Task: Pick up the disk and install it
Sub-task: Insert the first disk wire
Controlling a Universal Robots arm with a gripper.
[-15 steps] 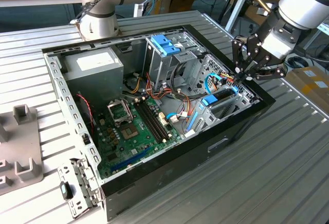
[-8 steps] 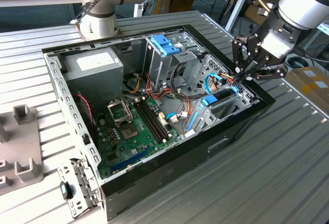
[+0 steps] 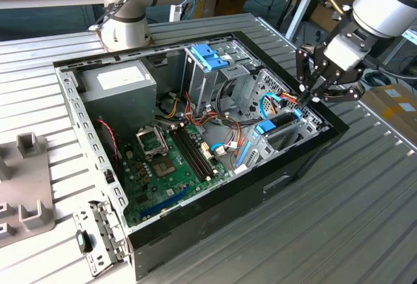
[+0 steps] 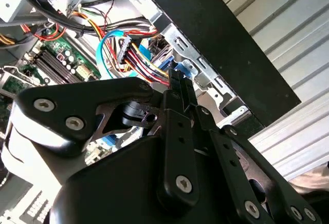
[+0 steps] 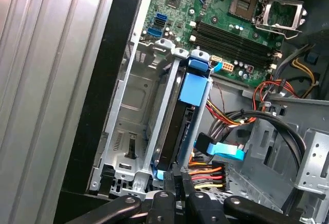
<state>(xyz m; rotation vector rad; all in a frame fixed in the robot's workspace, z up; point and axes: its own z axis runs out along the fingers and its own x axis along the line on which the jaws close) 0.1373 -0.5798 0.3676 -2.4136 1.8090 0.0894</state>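
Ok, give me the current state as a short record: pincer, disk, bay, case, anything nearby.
pincer: at the open computer case's side on the exterior view's right, fingertips down at the end of the disk
pincer state: looks shut on the disk's end in the first wrist view
disk: standing on edge in the metal drive bay, blue frame along its edge
drive bay: silver cage against the case's black wall
case: lying open on the slatted table
cables: red, orange and yellow wires beside the pincer
motherboard: exposed

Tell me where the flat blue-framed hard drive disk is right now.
The disk stands on edge in the silver drive cage by the computer case's black wall, at the exterior view's right, with the gripper at its end.
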